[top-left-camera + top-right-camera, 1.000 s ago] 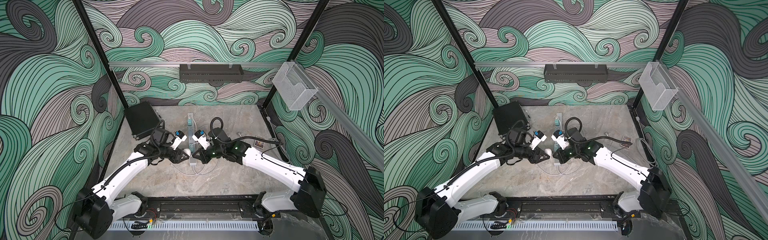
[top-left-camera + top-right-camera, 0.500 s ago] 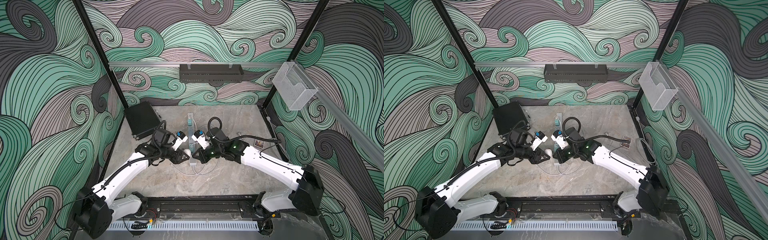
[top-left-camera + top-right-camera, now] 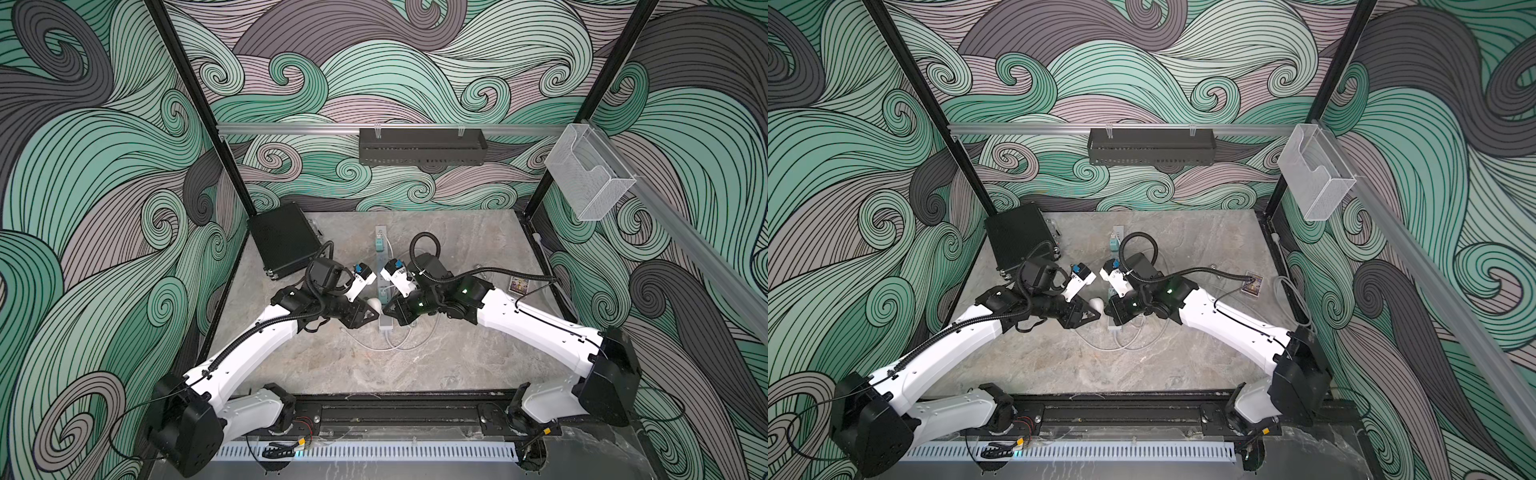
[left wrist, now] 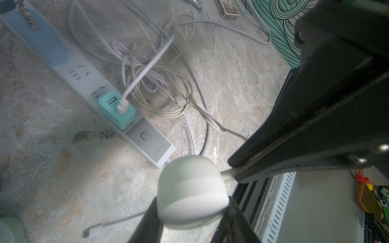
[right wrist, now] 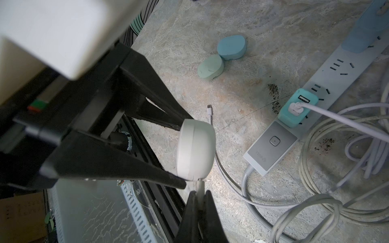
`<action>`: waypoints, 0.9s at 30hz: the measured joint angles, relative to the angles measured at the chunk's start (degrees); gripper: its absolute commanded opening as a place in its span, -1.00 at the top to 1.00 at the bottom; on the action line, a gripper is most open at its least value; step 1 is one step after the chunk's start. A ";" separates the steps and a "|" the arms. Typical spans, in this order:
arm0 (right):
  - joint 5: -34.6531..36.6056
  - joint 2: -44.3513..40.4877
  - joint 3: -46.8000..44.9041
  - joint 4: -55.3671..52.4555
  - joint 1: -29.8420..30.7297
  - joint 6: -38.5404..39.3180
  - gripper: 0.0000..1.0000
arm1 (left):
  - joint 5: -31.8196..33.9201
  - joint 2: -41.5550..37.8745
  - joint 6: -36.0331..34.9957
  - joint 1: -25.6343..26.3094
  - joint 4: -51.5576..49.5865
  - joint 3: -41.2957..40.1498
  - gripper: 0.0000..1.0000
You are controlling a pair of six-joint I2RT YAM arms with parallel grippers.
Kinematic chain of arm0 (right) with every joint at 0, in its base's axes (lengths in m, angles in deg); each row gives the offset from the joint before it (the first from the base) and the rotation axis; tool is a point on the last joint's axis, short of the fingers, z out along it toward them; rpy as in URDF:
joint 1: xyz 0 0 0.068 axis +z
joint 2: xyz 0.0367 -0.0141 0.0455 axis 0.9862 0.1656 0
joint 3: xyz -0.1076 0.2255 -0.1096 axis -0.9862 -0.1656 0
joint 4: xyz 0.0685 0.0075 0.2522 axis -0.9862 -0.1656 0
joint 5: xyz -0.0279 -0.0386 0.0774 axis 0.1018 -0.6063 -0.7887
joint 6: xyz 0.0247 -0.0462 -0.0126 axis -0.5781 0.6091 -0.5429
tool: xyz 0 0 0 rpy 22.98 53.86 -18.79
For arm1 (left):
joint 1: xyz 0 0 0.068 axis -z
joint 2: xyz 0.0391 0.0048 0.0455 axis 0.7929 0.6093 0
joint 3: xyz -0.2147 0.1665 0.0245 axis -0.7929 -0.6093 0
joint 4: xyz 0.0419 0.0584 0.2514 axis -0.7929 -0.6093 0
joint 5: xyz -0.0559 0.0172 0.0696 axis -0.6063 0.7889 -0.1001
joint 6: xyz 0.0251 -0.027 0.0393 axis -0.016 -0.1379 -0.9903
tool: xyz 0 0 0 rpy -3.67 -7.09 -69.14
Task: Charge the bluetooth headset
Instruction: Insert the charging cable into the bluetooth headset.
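one headset case (image 4: 192, 193) between left jaws

A power strip (image 3: 385, 325) runs front to back along the middle of the desk (image 3: 457, 365). A USB charger (image 4: 116, 109) is plugged in beside the switch at its near end. Coiled cables (image 3: 401, 338) lie just right of it. Left of it sit two spare earbud cases (image 5: 210, 67), seemingly touching, with a loose plug (image 5: 209, 109) nearby. Just left of the strip's near end and above the desk, the left end effector (image 3: 374, 311) holds an earbud case (image 3: 375, 304). The right end effector (image 3: 385, 311) holds a cable plug (image 5: 199, 184) against its edge. A box (image 3: 282, 241) sits in the back-left corner.
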 measured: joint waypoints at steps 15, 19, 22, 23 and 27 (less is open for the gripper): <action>-1.16 1.79 0.26 1.11 -1.44 -1.64 0.87 | 3.19 1.20 5.57 0.59 -1.07 1.05 0.78; -1.99 0.20 -1.42 4.11 -3.37 -2.19 0.29 | 5.25 0.87 6.73 1.73 -1.99 1.95 0.78; -1.66 -2.89 -3.37 5.05 -5.92 -1.73 -0.01 | 6.23 0.66 7.48 1.75 -5.07 1.95 0.78; -1.42 -4.28 -4.09 4.92 -6.84 -1.42 -0.10 | 6.64 0.76 7.65 1.46 -6.12 1.95 0.78; 0.37 -9.99 -6.34 3.61 -10.32 -0.61 -0.19 | 7.93 2.49 8.48 0.96 -9.49 1.84 0.77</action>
